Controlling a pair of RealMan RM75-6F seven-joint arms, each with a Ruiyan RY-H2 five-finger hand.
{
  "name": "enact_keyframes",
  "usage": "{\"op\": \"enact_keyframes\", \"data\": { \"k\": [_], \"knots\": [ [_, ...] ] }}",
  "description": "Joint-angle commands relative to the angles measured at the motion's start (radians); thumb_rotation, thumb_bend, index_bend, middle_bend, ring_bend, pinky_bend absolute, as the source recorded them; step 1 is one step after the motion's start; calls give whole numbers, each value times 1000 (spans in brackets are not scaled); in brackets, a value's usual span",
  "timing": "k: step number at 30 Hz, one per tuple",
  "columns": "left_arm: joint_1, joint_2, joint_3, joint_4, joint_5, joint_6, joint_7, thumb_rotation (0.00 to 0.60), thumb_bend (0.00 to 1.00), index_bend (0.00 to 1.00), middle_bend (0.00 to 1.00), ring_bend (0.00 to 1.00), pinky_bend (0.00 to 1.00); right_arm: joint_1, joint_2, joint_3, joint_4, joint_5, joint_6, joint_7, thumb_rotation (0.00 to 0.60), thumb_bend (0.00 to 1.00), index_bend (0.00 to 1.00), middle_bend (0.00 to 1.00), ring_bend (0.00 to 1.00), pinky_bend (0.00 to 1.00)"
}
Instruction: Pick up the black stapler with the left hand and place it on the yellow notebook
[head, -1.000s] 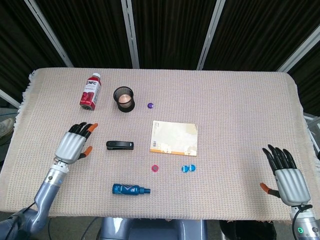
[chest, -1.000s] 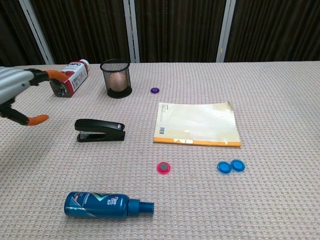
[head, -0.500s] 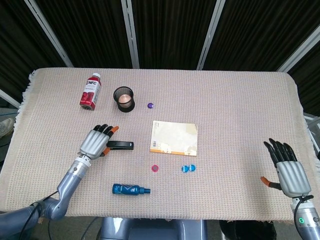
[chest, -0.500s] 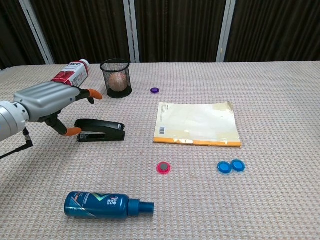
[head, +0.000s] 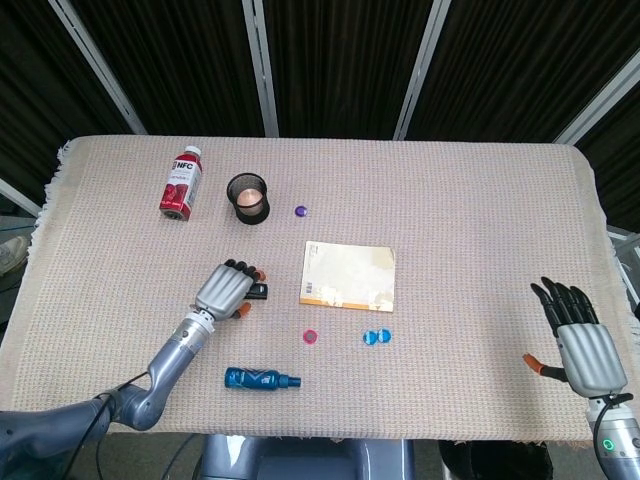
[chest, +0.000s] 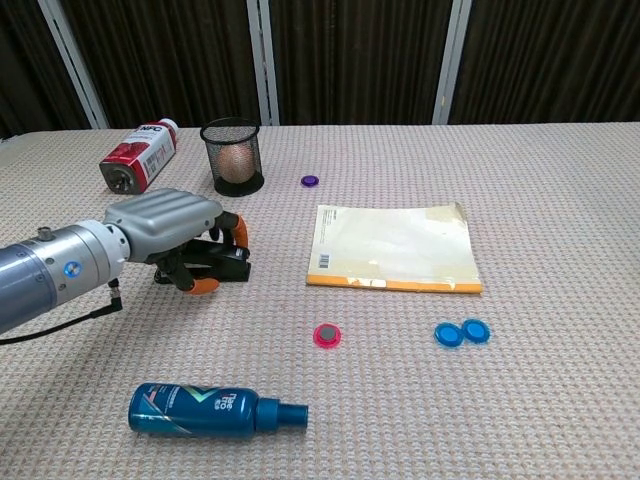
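The black stapler (head: 260, 291) (chest: 232, 268) lies on the table cloth, left of the yellow notebook (head: 349, 275) (chest: 395, 247). My left hand (head: 225, 290) (chest: 165, 225) covers most of it. The fingers curl over its top and the thumb sits at its near side, so it grips the stapler, which rests on the cloth. Only the stapler's right end shows. My right hand (head: 580, 340) hovers with spread fingers near the table's right front corner, holding nothing; the chest view does not show it.
A red bottle (head: 182, 181) (chest: 138, 157) lies at the back left beside a mesh cup (head: 248, 198) (chest: 233, 156). A purple magnet (head: 301, 211), a pink magnet (chest: 327, 335) and two blue magnets (chest: 462, 332) surround the notebook. A blue bottle (head: 260, 379) (chest: 205, 410) lies at the front.
My left hand has moved right, from beside the stapler to over it, and its fingers have closed around it. The right hand drifted slightly toward the back.
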Motion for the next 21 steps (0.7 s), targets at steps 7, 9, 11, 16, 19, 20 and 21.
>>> {"op": "enact_keyframes", "data": {
  "k": [7,9,11,16,19,20,21],
  "knots": [
    [-16,-25,4,-5,-19,37,44,600,424,585,576,503,487,-4,11,3,5,6,9,30,600,85,0,0,0,0],
    [-17,-21,3,-15,-23,45,50,600,457,616,602,532,509,-5,13,3,5,5,10,34,600,84,0,0,0,0],
    [-16,-15,3,-27,-21,60,54,600,474,649,630,558,530,-4,14,1,5,5,7,35,600,84,0,0,0,0],
    [-25,-3,-11,-63,-21,82,47,600,481,667,643,572,543,0,12,-1,2,7,-3,27,600,85,0,0,0,0],
    [-54,0,-39,-76,-33,75,58,600,476,666,643,573,543,3,14,-3,-1,6,-10,27,600,85,0,0,0,0],
    [-63,-3,-48,-75,-37,72,62,600,477,667,642,573,543,4,14,-4,0,7,-13,30,600,85,0,0,0,0],
    [-79,-11,-62,-72,-43,67,65,600,477,668,642,573,543,5,15,-4,1,8,-16,34,600,85,0,0,0,0]
  ]
}}
